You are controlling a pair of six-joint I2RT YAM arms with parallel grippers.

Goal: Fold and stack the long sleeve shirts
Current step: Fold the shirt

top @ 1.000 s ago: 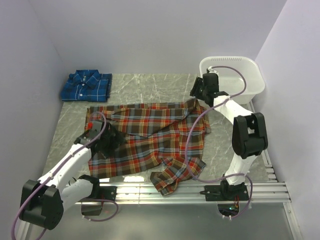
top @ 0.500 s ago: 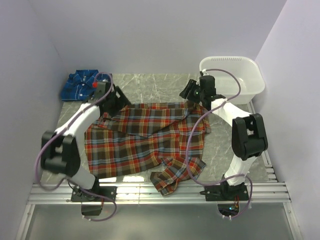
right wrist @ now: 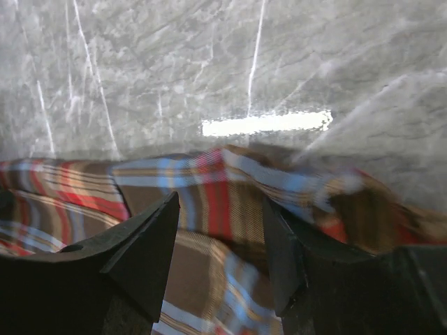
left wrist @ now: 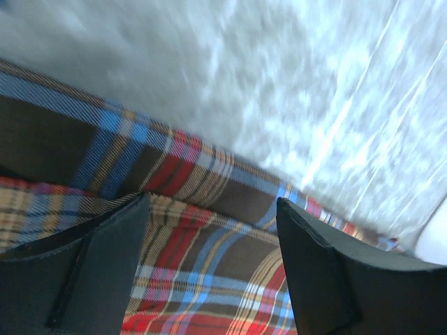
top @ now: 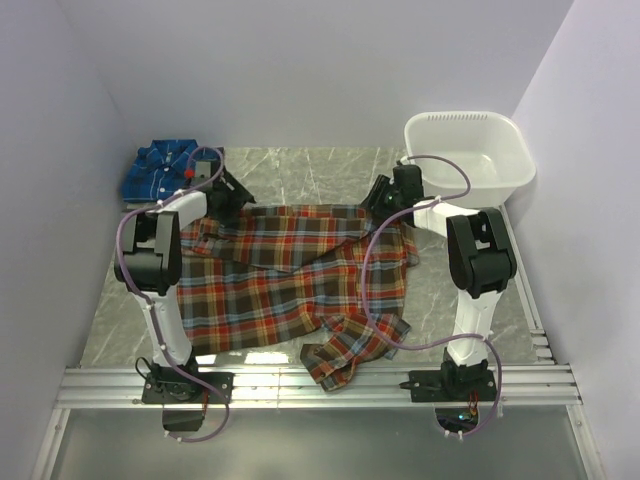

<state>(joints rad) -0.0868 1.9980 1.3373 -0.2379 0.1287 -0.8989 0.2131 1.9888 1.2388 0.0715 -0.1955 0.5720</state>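
Okay, my left gripper [top: 228, 193] and right gripper [top: 385, 195] both gape wide over the far edge of the red shirt [top: 290, 280], one per corner; that edge runs left-right, cloth lying toward the near edge of the counter [top: 300, 175]; blue shirt [top: 165, 170] sits folded far-left.

Your left gripper [left wrist: 211, 209]: jaws parted, framing the edge of the red plaid shirt [left wrist: 174, 167]. Beyond it you have grey marbled tabletop [left wrist: 279, 84], blurred.
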